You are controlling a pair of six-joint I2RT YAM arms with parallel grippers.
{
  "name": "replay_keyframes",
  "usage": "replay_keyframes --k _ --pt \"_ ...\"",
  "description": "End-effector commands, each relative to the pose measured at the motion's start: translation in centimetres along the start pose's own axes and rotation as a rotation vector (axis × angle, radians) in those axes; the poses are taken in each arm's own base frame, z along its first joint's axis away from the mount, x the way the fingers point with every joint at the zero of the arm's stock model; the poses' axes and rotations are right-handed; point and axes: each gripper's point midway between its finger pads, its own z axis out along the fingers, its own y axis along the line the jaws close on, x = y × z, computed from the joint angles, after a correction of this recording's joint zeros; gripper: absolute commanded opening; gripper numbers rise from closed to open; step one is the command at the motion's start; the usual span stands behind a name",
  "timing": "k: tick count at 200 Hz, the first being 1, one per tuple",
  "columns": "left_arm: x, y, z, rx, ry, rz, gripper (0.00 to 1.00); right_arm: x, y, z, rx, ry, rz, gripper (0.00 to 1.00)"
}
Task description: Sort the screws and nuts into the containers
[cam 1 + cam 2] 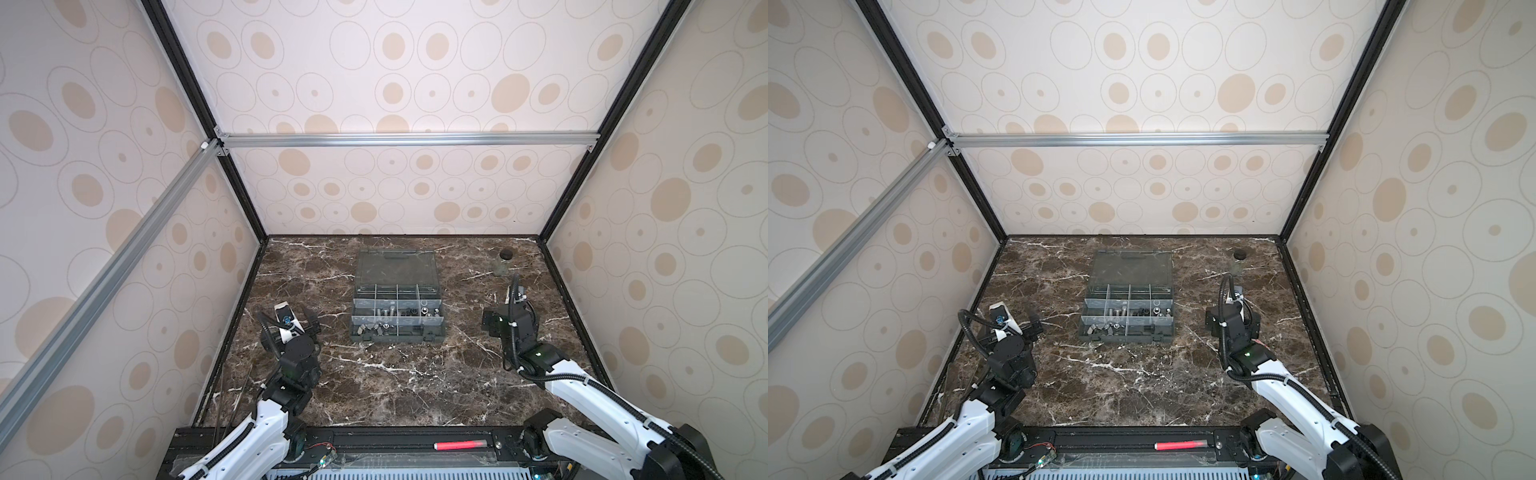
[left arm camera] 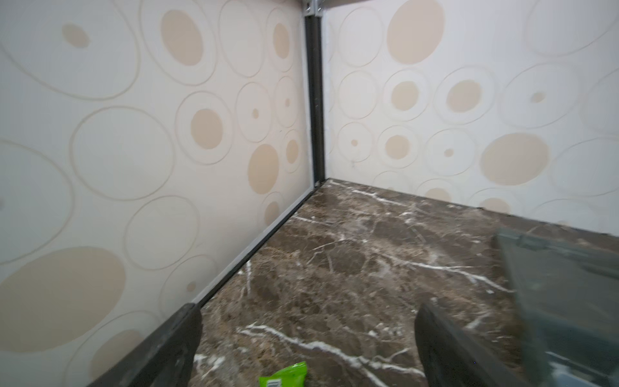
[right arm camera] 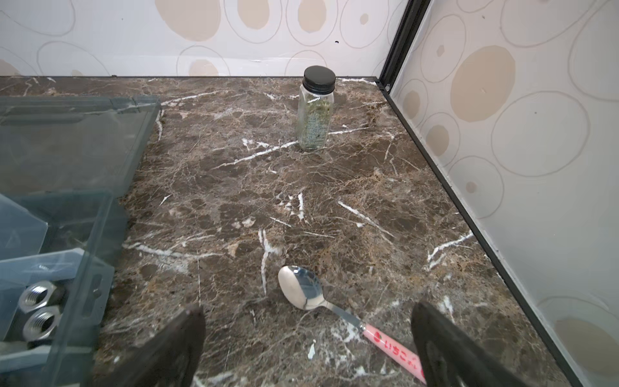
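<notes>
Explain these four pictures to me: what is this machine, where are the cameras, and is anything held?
Two white robot arms work over a marble table. Two pictures look down from one overhead camera pair; the other two come from a camera on each arm's wrist, looking past its tool. In the middle sits a grey organizer box, lid open, with screws and nuts in its compartments. A jar with a black lid stands near the far right corner. The right wrist view shows a pink-handled spoon on the table by the right tool; the left wrist view shows a green packet by the left tool. Both tools are open and hold nothing.
</notes>
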Motion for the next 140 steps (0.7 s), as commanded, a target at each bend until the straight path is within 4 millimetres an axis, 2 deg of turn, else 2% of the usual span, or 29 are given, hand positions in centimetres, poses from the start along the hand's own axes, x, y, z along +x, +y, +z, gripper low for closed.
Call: replay_keyframes --k 1,24,37,47,50,58,64,75,81,105,115,140 --pt "-0.1 2.3 0.6 -0.129 -0.041 -0.005 0.99 -1.5 -0.3 1.3 0.008 -0.086 0.004 0.99" --pt "2.2 1.2 1.2 -0.09 0.009 0.025 0.99 -1.7 -0.7 2.3 0.027 -0.1 -0.05 0.99" --pt "3.1 0.6 1.4 -0.065 0.013 0.009 0.99 -1.1 -1.1 3.3 0.043 -0.113 -0.062 0.99" --pt "3.0 0.2 1.6 -0.053 0.008 0.03 0.99 0.1 -1.3 4.1 0.048 -0.097 -0.058 0.99" --pt "3.0 -0.1 1.7 -0.042 0.007 0.031 0.99 0.5 -2.1 4.6 0.068 -0.089 -0.044 0.99" --pt "2.8 -0.3 2.0 -0.027 -0.007 0.033 0.99 1.6 -2.7 5.4 0.08 -0.073 -0.02 0.99" --pt "2.5 -0.3 2.2 -0.025 -0.022 0.027 0.99 1.1 -3.2 5.7 0.106 -0.088 -0.004 0.99" --pt "2.2 -0.2 2.6 -0.019 -0.045 0.01 0.99 1.7 -3.3 6.2 0.084 -0.034 -0.006 0.99" --pt "2.1 -0.3 3.0 -0.012 -0.052 0.003 0.99 1.3 -3.5 6.5 0.084 -0.056 0.014 0.99" --pt "2.3 -2.0 4.9 0.052 -0.022 0.033 0.99 0.8 -3.9 7.8 0.075 -0.062 0.059 0.99" --pt "1.9 -2.4 5.0 0.077 -0.053 0.025 0.99 0.8 -3.8 8.3 0.071 -0.049 0.061 0.99" --pt "1.1 -1.6 4.7 0.068 -0.12 -0.043 0.99 0.6 -3.5 8.5 0.055 -0.055 0.063 0.99"
